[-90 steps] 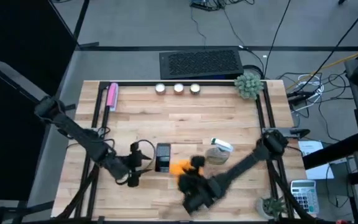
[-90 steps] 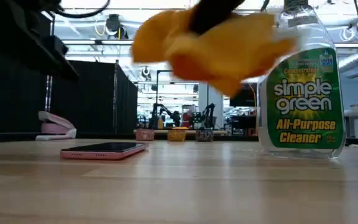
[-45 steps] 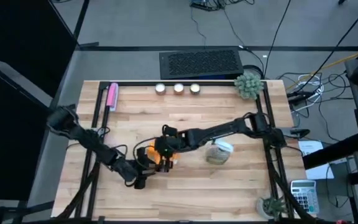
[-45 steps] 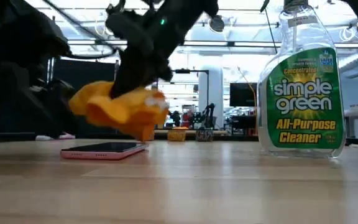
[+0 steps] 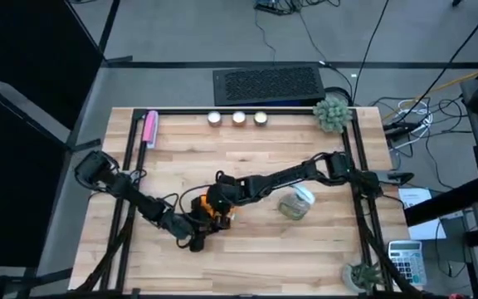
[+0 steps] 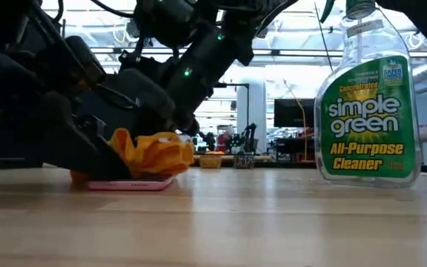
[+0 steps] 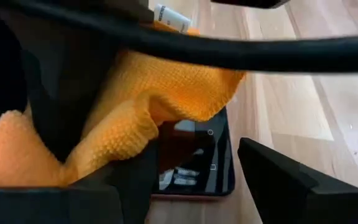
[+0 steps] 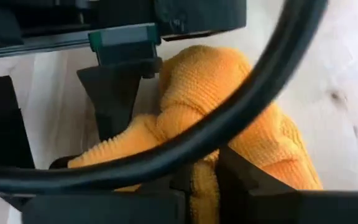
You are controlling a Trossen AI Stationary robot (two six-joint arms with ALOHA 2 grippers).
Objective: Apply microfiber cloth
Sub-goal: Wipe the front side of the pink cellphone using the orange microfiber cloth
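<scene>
The orange microfiber cloth [image 5: 203, 205] lies bunched on a black phone with a pink edge [image 6: 128, 183], left of the table's middle. My right gripper [image 5: 216, 199] comes from the right and is shut on the cloth [image 8: 229, 99]. My left gripper [image 5: 196, 237] reaches in from the left and stands open [image 7: 196, 150]. Its two fingers are on either side of the phone's near end [image 7: 194, 165]. The cloth hides most of the phone's screen. My right gripper pinches a bunched fold of the cloth [image 8: 197, 171] between its two fingers, coming slanting down from the right. The cloth's underside rests on the phone, with folds spilling around the fingers. My left gripper has cloth [image 7: 114, 134] lying against one finger; whether its fingers touch the phone I cannot tell.
A Simple Green spray bottle [image 6: 365, 96] stands to the right of the phone [image 5: 294, 202]. A pink flat thing [image 5: 149, 129], three small candles [image 5: 237, 118] and a small plant [image 5: 332, 112] sit along the far edge. Black frame rails run along the table's sides.
My right gripper has carried the cloth from just right of the phone toward the table's left and far side, then down, so the bunched cloth now rests on the phone. My left gripper has moved toward the right, up to the phone's near end.
</scene>
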